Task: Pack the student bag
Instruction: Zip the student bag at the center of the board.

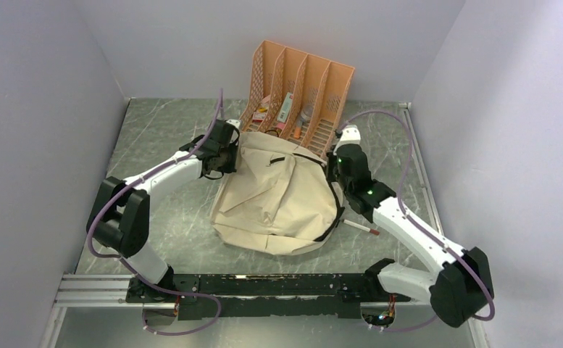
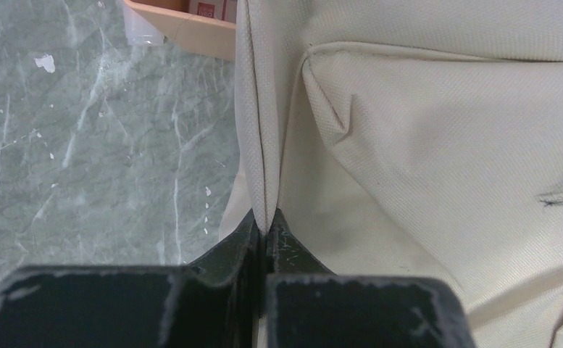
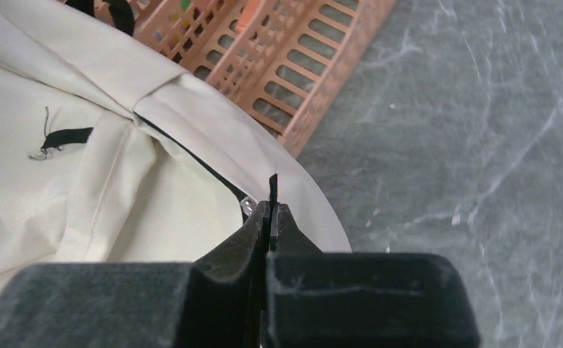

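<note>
Rail: the black rail (image 1: 264, 284) carrying my two arm bases runs along the near edge of the table (image 1: 169, 138), at 6 o'clock from everything else.
Pen: a white pen (image 1: 361, 228) with a dark tip lies flat on the table between 3 and 4 o'clock from the bag, just under my right forearm and close to the bag's edge.
Bag: the cream bag (image 1: 278, 199) lies slumped and creased in the middle of the table between my two arms. A dark zip line curves down its right side, and a black strap edges the same side.
Left gripper: my left gripper (image 2: 267, 226) is at the bag's 10 o'clock corner, clenched on the bag. A fold of cream fabric along a seam is pinched between the jaws and rises straight up from them.
Right gripper: my right gripper (image 3: 271, 210) is at the bag's 2 o'clock corner, clamped on the bag by a thin black tab (image 3: 273, 185) at the zip line. The tab's end sticks up above the closed jaws.
Organizer: the orange organizer (image 1: 303, 80) stands at 12 o'clock from the bag, and its slotted front touches the bag's far edge. A few small items sit in its compartments, but I cannot tell what they are.
Walls: plain pale walls close in the table at 9, 12 and 3 o'clock.
</note>
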